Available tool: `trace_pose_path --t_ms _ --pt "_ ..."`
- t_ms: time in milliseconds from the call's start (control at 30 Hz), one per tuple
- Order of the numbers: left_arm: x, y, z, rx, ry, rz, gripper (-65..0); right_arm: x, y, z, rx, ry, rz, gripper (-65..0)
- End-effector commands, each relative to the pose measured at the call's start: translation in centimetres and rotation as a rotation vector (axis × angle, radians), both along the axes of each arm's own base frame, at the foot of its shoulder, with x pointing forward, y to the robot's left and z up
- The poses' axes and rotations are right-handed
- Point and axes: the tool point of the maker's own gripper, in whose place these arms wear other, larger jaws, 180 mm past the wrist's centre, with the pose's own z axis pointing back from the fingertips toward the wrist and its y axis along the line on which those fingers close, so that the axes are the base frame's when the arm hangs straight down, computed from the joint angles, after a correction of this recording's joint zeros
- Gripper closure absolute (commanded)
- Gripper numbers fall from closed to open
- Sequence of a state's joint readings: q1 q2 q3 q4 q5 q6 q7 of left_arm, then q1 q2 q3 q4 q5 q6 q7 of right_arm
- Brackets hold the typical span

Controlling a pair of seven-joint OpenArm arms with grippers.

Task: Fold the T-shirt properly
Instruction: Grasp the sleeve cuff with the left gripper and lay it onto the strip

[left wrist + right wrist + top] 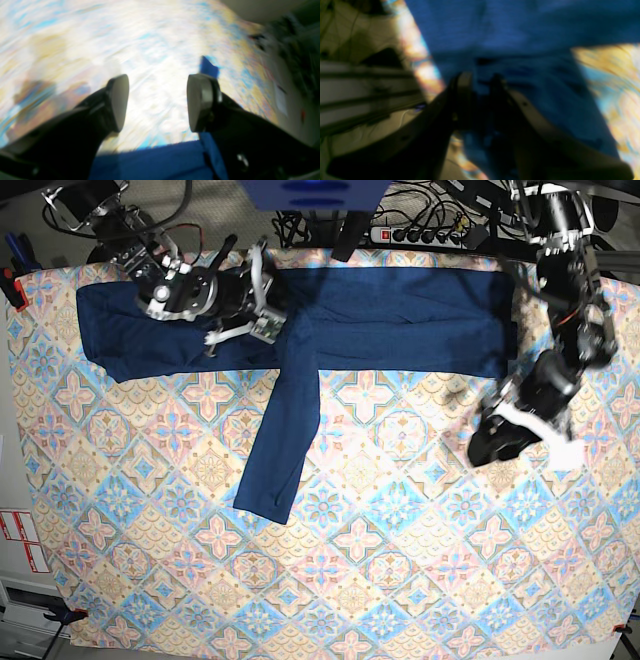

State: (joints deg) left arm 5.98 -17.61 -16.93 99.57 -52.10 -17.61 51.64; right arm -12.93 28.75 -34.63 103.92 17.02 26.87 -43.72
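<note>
Hovering over the patterned cloth (400,510), the left gripper (157,102) has its jaws partly open and empty; the shirt (380,315) edge lies just behind its fingers. The right gripper (478,82) is above the shirt where one sleeve (285,430) branches off, jaws narrowly apart with fabric between them; a grip cannot be confirmed through blur.

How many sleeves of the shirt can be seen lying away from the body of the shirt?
1. One sleeve of the T-shirt runs from the folded band toward the near table edge. A second sleeve is not visible; it may be folded in.
</note>
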Motion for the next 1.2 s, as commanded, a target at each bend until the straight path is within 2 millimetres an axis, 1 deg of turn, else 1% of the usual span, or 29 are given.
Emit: trace_pose_path --t_ms 0,67,200,267,367,433,533,600,700,767,800,900,1000,1167 --pt "1.2 -1.0 1.1 0.019 -0.038 -0.036 -36.2 1.4 -0.9 0.9 0.005 -0.036 -0.031 -13.8" --pt "2.8 -3.8 0.3 0.055 -0.029 -0.105 -36.2 2.6 -1.9 1.3 -0.003 -0.059 -0.07 -13.5" --pt "5.7 -8.2 -1.8 0.09 0.016 -0.18 -36.2 3.8 -3.3 1.7 -0.014 -0.083 -0.115 -13.5" --pt "7.1 -11.1 -3.3 0.094 0.046 -0.219 -36.2 3.8 -4.3 1.7 -0.022 -0.083 -0.149 -13.5" --pt "9.1 -14.3 -4.7 0.105 0.037 -0.24 -36.2 3.0 -5.6 1.4 -0.038 -0.065 -0.186 -13.7" --pt "10.1 -16.2 -5.7 0.1 0.037 -0.25 -36.2 2.3 -5.5 1.0 -0.039 -0.047 -0.184 -13.8" --pt "11.6 -19.0 -6.7 0.061 0.029 -0.247 -36.2 2.2 -5.5 1.0 -0.034 -0.048 -0.185 -13.9" --pt "12.1 -20.9 -7.5 0.031 0.029 -0.242 -36.2 2.5 -5.8 1.1 -0.036 -0.056 -0.194 -13.6" --pt "12.5 -22.9 -8.2 0.007 0.024 -0.236 -36.2 3.6 -7.0 1.7 -0.042 -0.082 -0.237 -13.5" --pt "12.5 -24.1 -8.8 0.002 0.028 -0.24 -36.2 4.5 -7.0 2.1 -0.018 -0.099 -0.282 -13.5" --pt "12.7 -24.6 -8.6 0.001 0.018 -0.243 -36.3 5.0 -7.2 2.4 -0.009 -0.109 -0.31 -13.5" --pt "12.2 -25.7 -9.5 0.003 0.038 -0.257 -36.3 6.0 -7.8 3.0 0.012 -0.13 -0.379 -13.5" --pt "11.8 -25.7 -10.3 0.006 0.062 -0.255 -36.3 6.4 -8.2 3.1 0.012 -0.138 -0.399 -13.5" --pt "10.7 -25.5 -11.6 0.007 0.09 -0.255 -36.3 6.8 -7.8 4.2 0.027 -0.17 -0.389 -13.5"
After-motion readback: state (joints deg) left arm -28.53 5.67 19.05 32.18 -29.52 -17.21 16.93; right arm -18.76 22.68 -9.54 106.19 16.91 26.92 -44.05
